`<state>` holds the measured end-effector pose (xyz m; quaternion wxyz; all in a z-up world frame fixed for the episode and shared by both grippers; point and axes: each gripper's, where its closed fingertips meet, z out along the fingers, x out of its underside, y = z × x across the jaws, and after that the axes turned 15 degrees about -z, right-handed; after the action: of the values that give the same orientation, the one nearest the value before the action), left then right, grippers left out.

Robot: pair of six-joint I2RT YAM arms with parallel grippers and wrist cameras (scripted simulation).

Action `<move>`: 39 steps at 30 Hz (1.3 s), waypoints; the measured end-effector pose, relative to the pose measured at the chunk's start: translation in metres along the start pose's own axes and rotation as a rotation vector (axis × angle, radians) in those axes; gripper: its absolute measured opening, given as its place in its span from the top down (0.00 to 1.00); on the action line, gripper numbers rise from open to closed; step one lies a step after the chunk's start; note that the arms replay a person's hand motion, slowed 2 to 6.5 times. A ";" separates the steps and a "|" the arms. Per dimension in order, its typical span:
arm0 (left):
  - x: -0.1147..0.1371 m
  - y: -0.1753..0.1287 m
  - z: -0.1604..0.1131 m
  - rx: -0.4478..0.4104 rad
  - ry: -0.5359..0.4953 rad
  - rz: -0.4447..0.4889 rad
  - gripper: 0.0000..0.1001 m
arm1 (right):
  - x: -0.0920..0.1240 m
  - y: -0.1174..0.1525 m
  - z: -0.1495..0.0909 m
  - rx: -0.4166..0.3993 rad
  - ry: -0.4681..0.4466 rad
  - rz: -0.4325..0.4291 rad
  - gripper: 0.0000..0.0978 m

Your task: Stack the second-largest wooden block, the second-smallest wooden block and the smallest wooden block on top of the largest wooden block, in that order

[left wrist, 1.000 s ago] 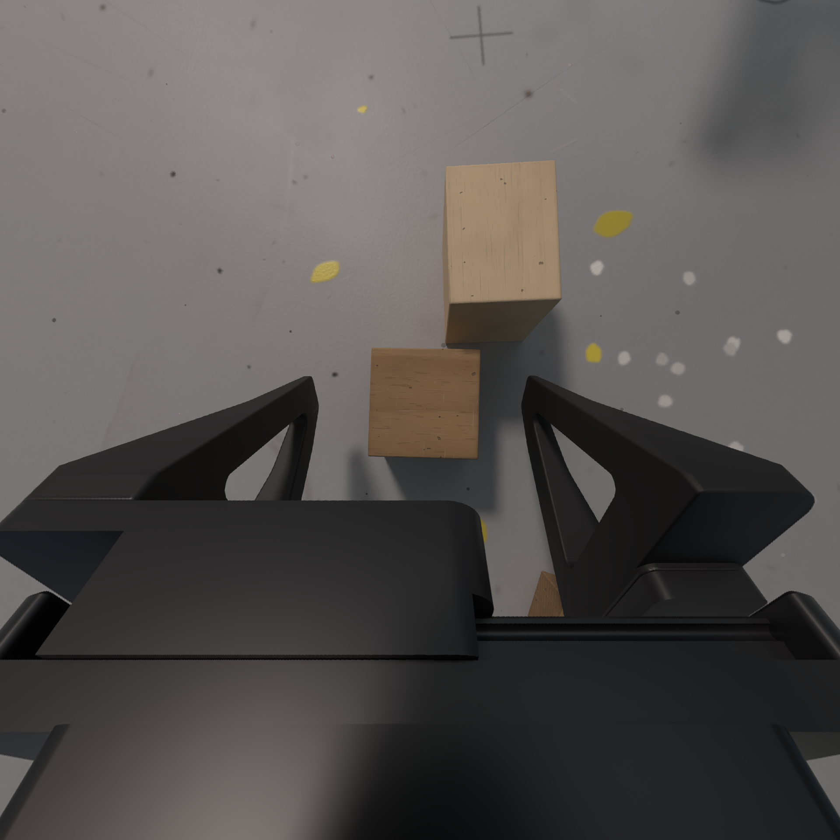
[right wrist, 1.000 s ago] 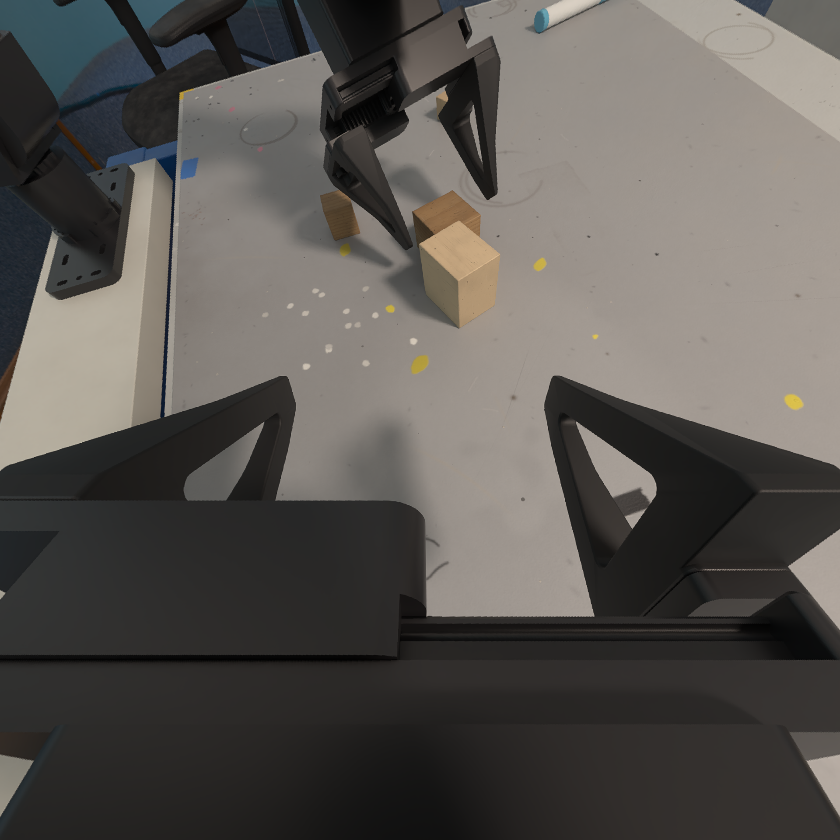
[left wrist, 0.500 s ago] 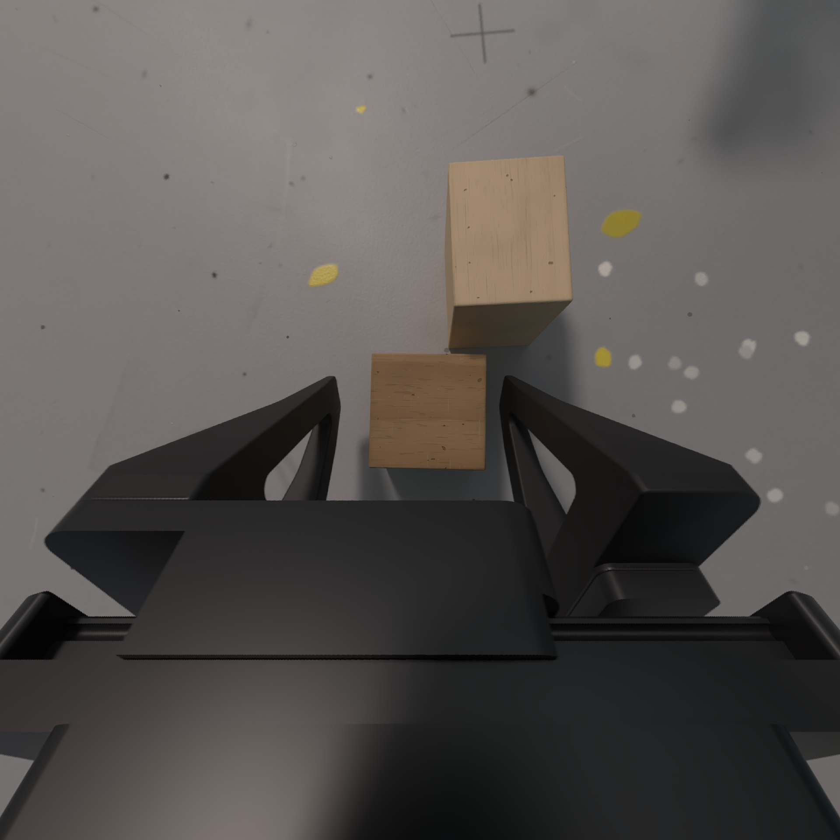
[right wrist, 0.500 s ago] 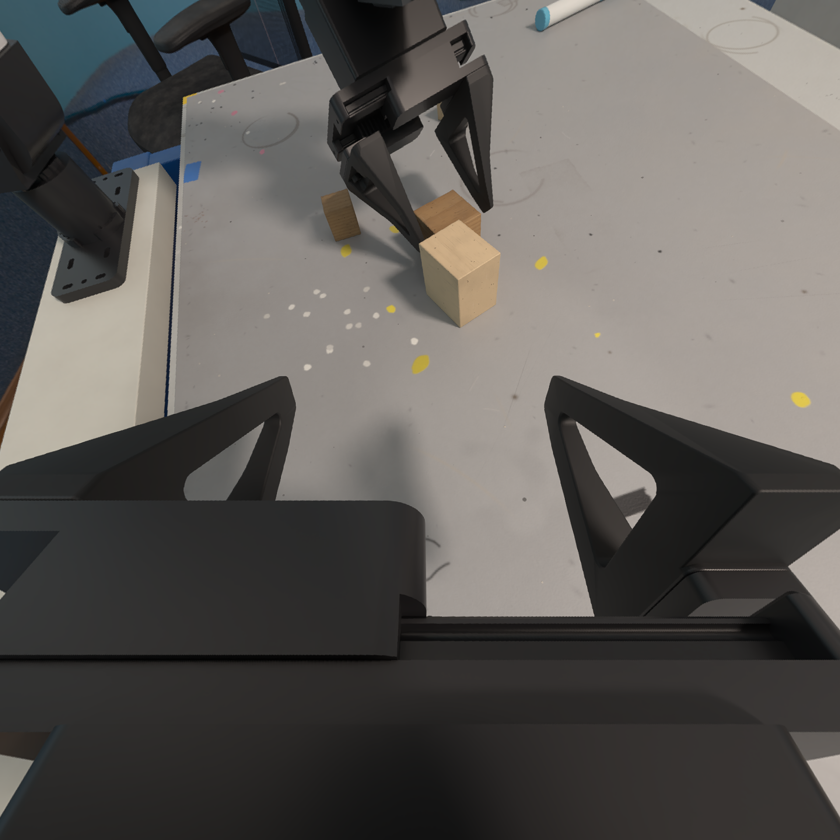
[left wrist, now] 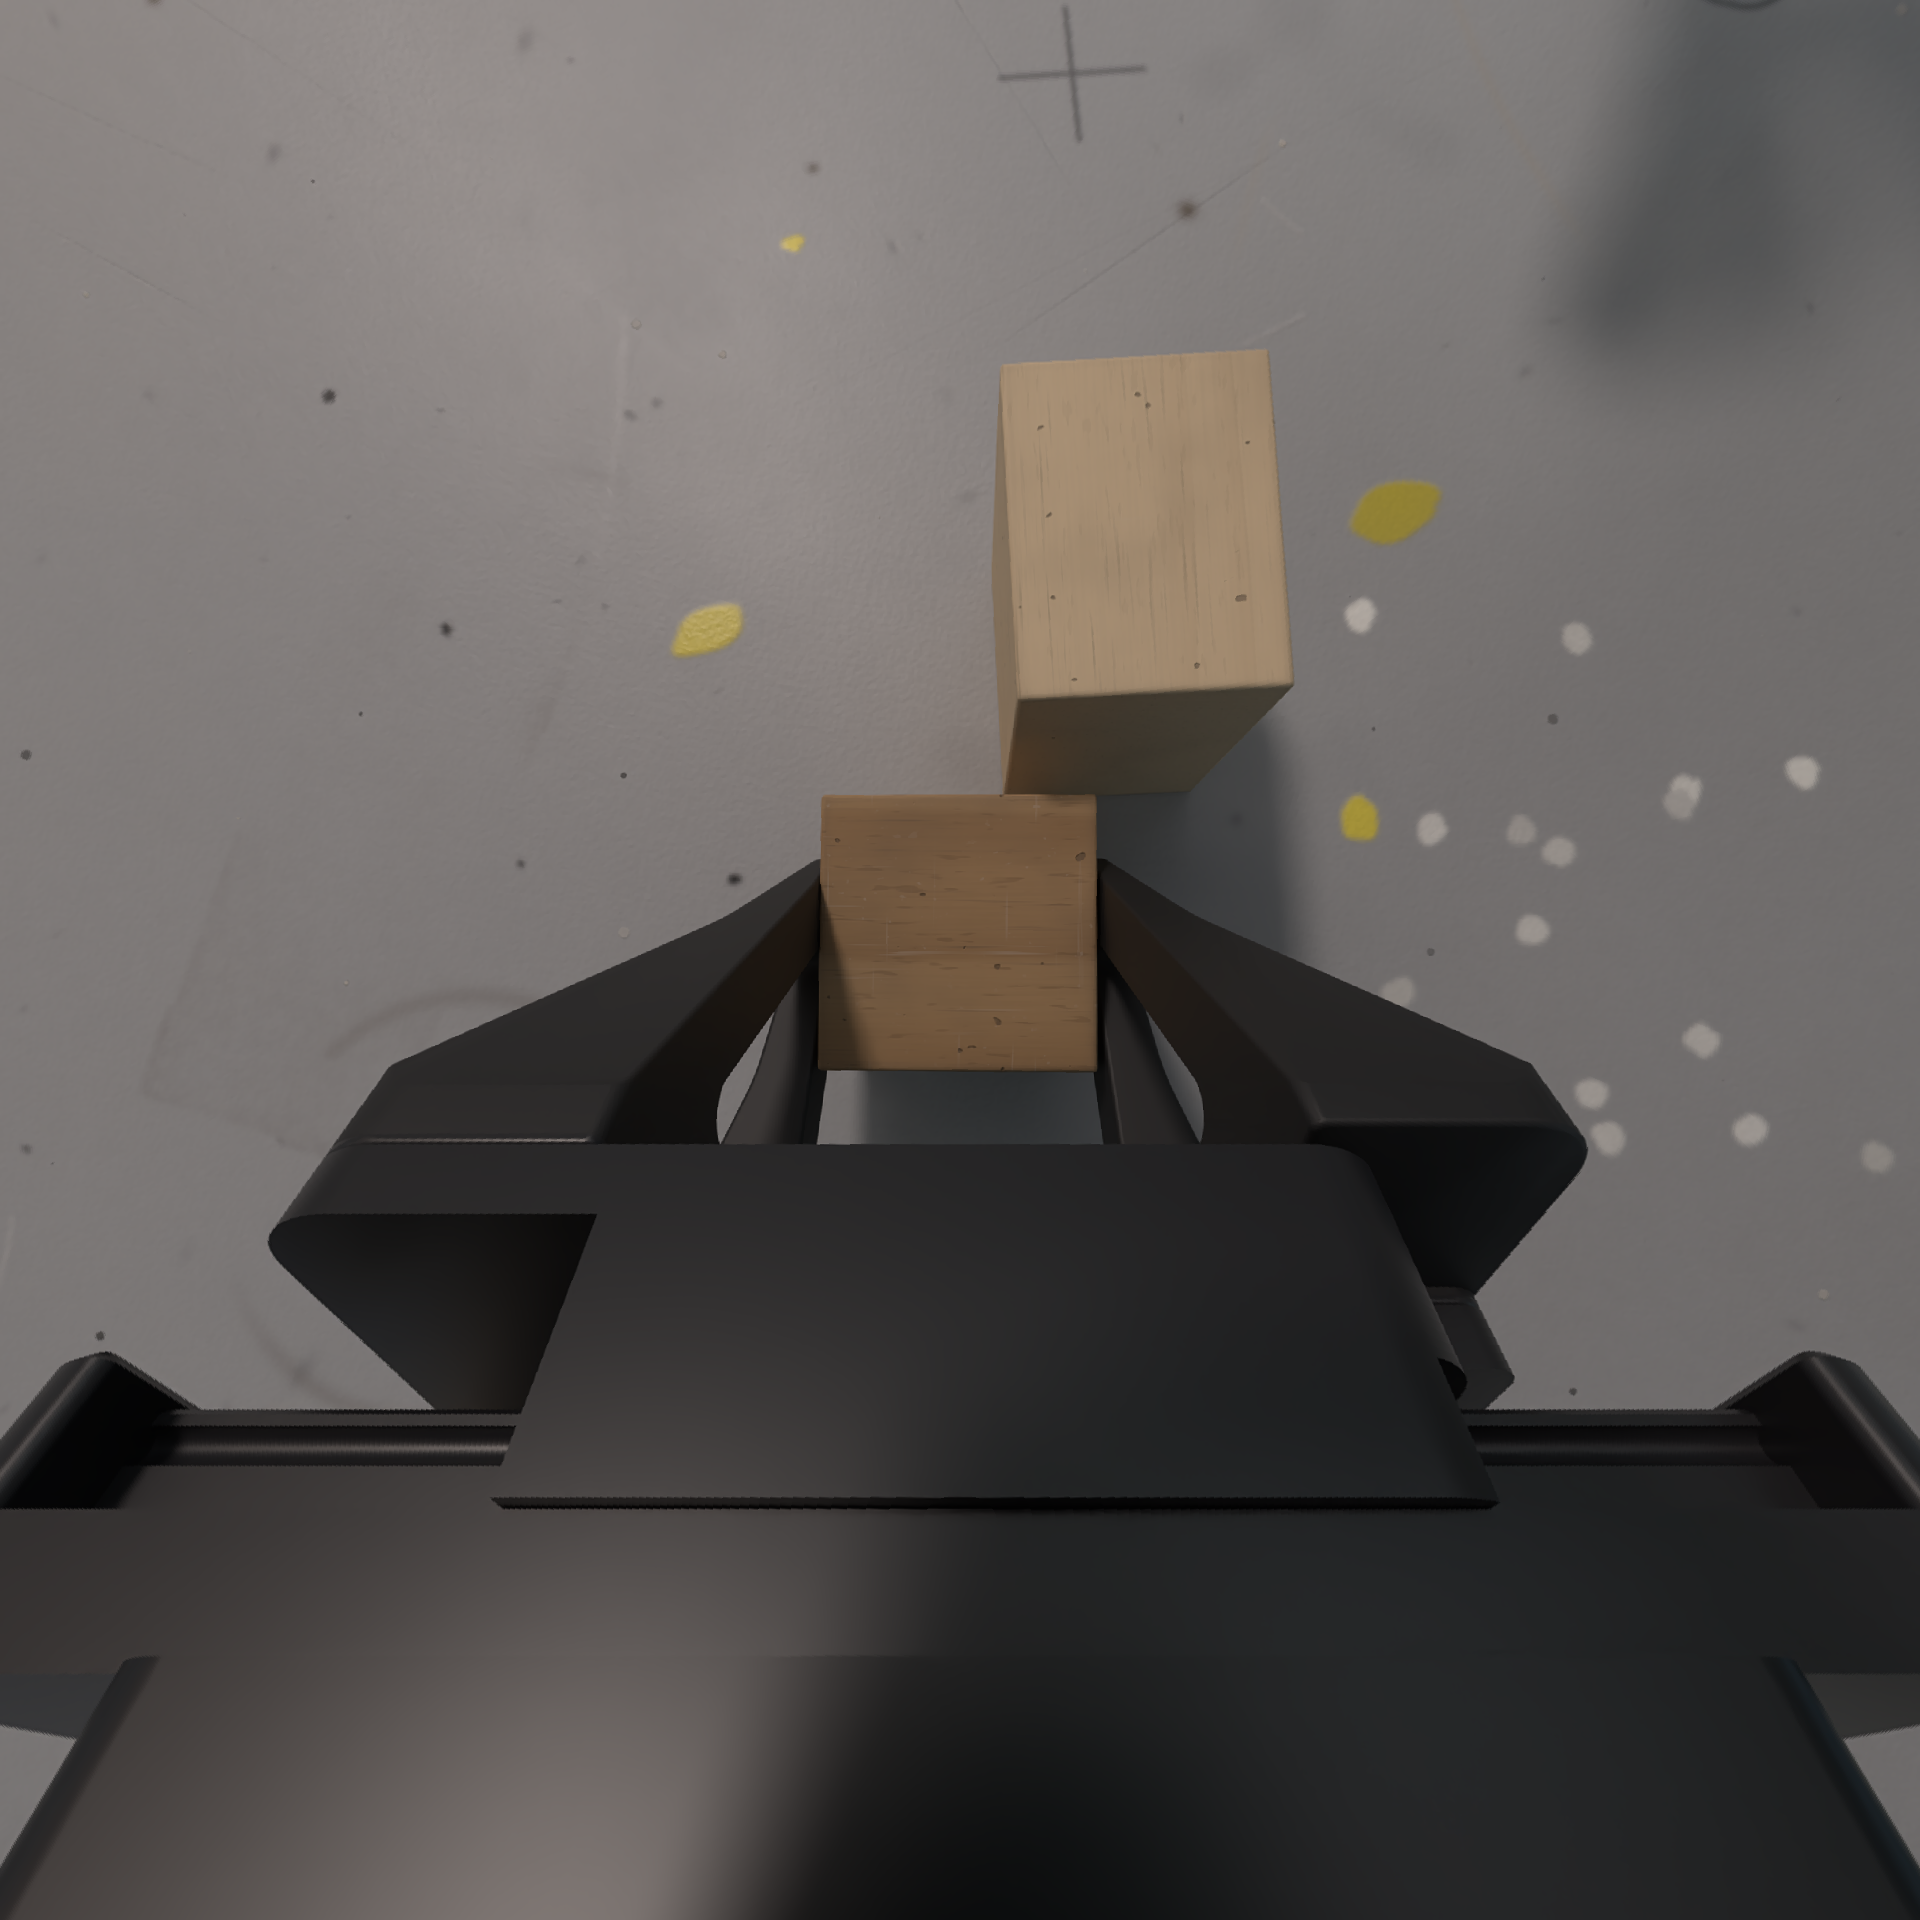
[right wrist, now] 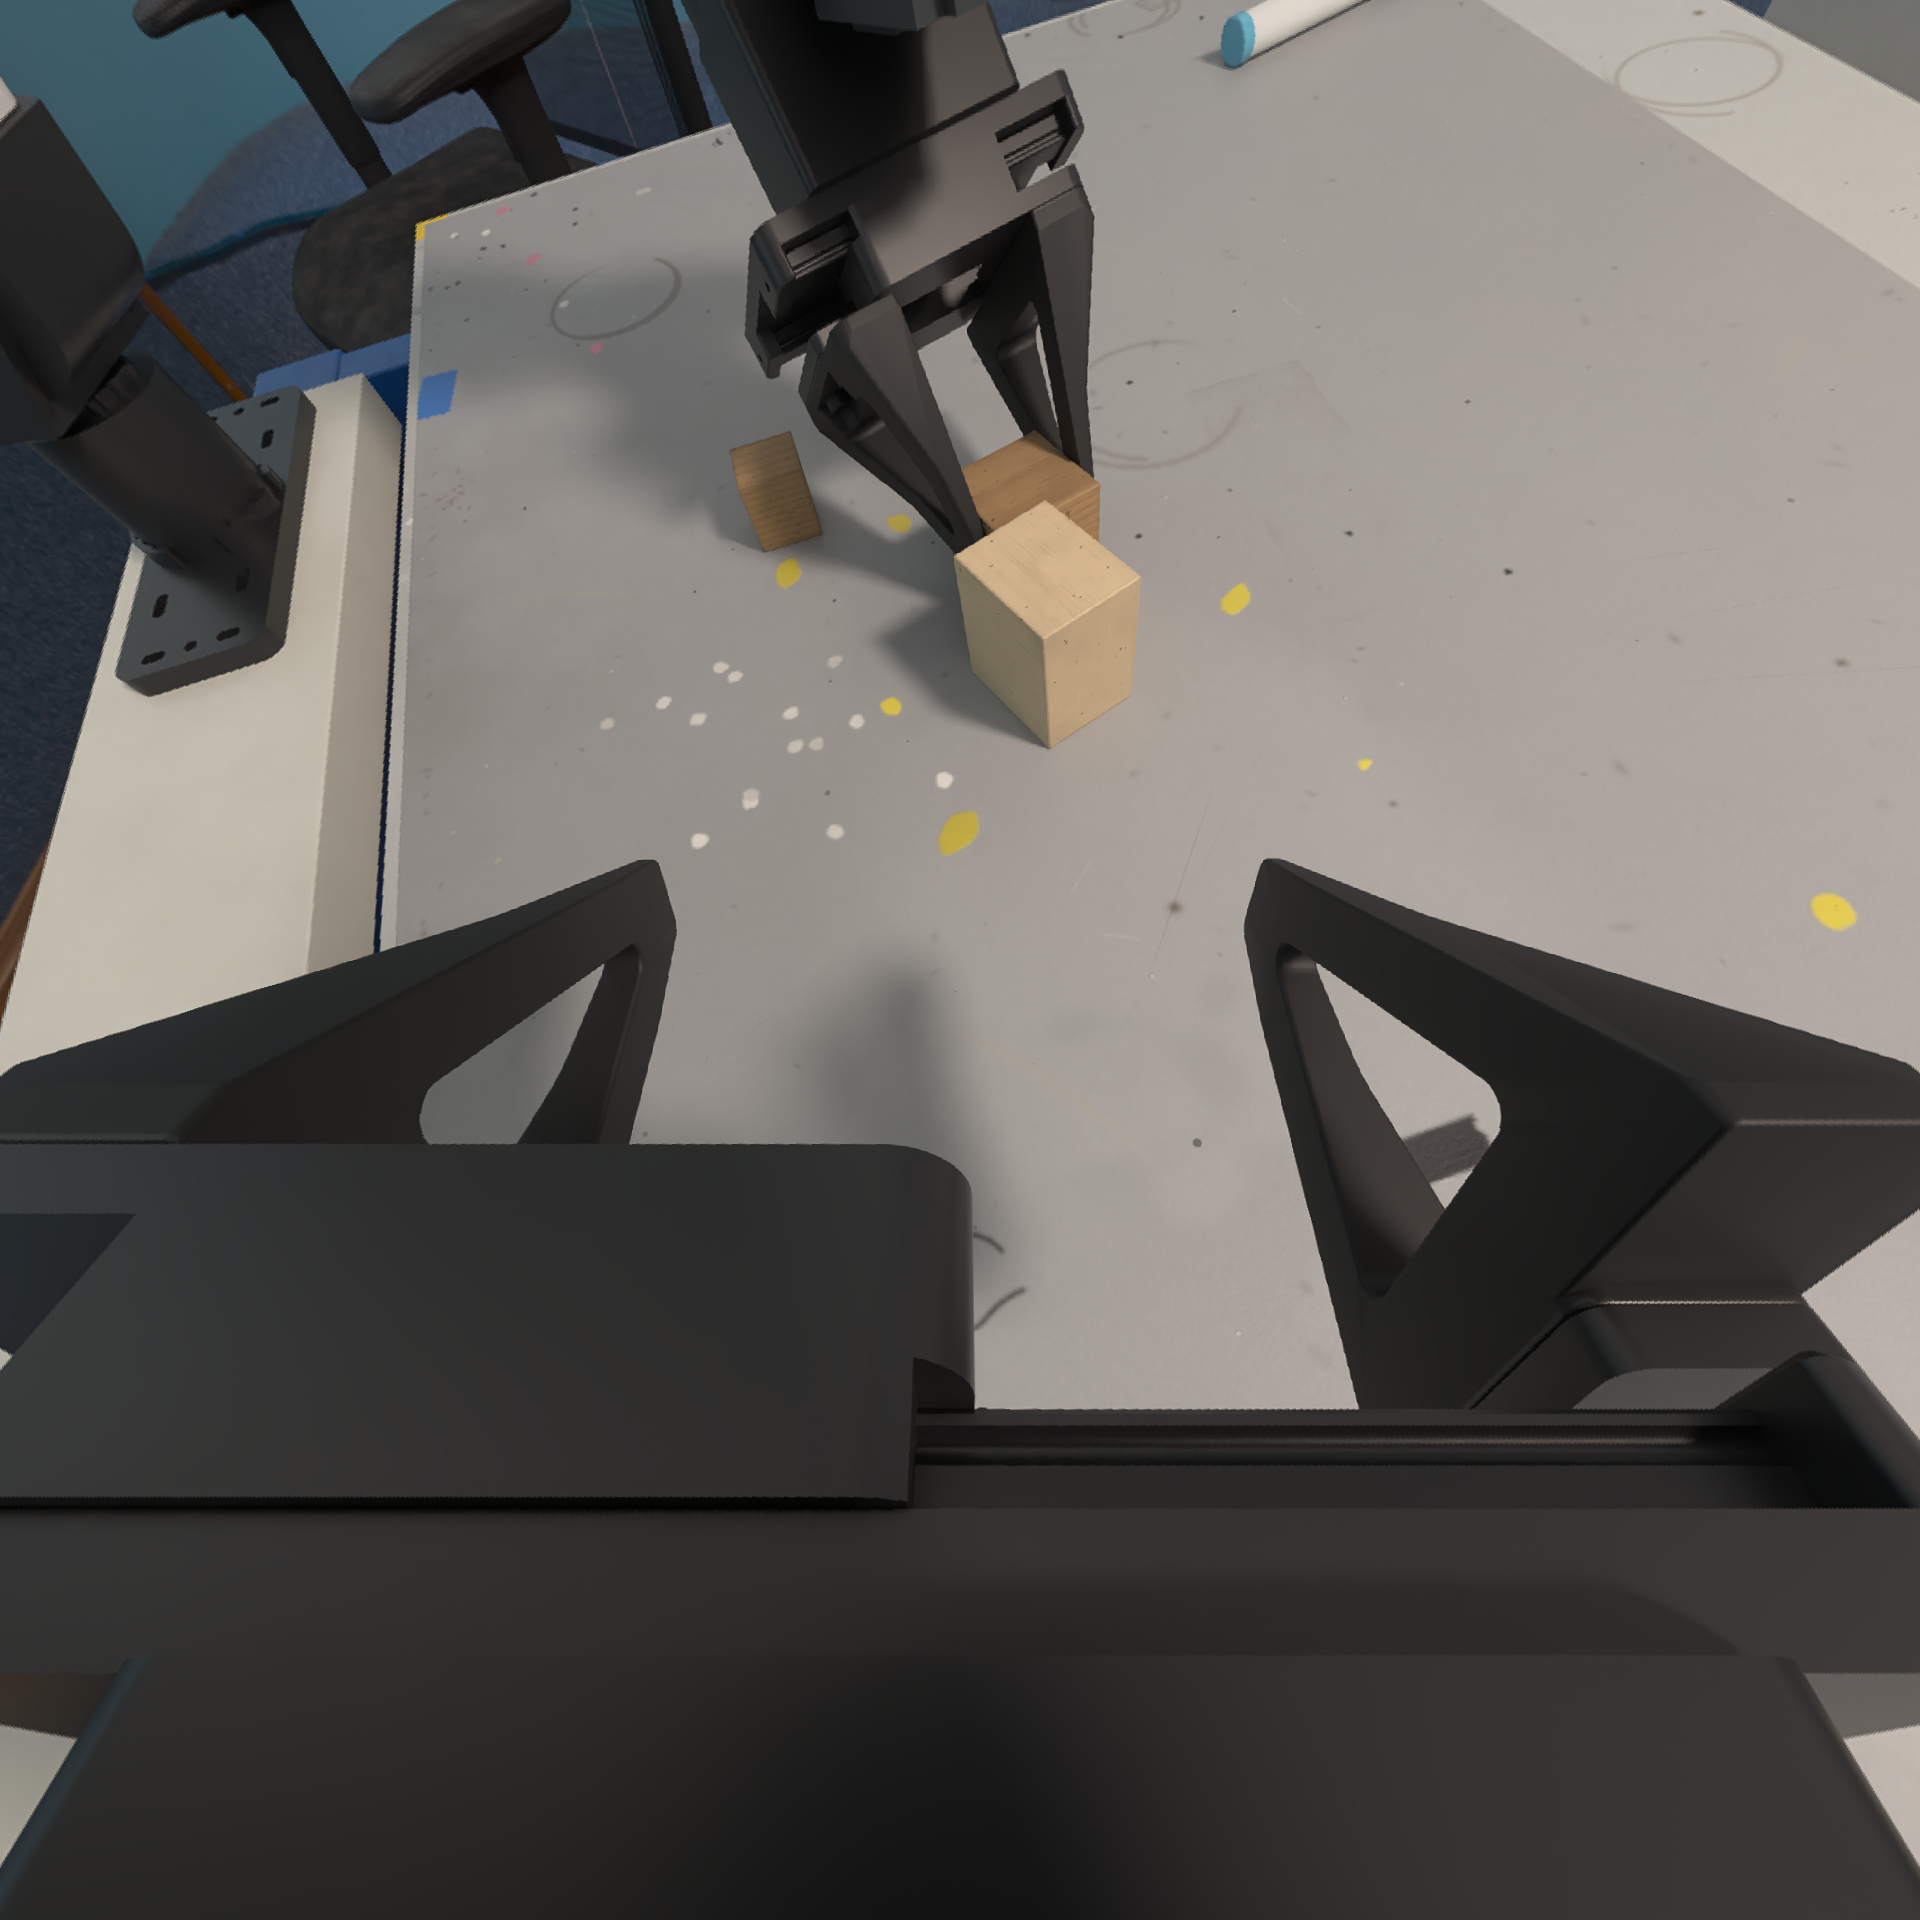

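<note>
Gripping the second-largest block [left wrist: 958, 932] on the desk [left wrist: 416, 520], your left fingers [left wrist: 800, 935] are closing on both its sides. The largest block [left wrist: 1138, 551] is close to it at one o'clock. Next, you are needing a straight lift. Your right fingers [right wrist: 649, 997] are hanging wide open, empty.

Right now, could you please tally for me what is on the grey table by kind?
Wooden blocks: 3, namely pale tall block, darker cube in the left gripper, small brown block
Marker: 1, white with blue cap
Total: 4; a fourth block is not visible.
</note>
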<state>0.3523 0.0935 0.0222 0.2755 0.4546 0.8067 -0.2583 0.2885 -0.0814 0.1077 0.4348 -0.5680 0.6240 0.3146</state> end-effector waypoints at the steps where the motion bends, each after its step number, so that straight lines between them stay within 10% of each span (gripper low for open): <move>1: 0.000 0.000 0.000 0.002 -0.005 -0.005 0.61 | 0.000 0.000 0.000 0.000 0.000 0.000 0.04; 39: -0.051 -0.029 -0.036 -0.061 -0.093 -0.051 0.61 | -0.004 0.003 -0.002 -0.008 -0.003 -0.004 0.04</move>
<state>0.3408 0.0746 0.0875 0.3199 0.4127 0.8118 -0.2613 0.2846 -0.0812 0.1115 0.4342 -0.5706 0.6208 0.3170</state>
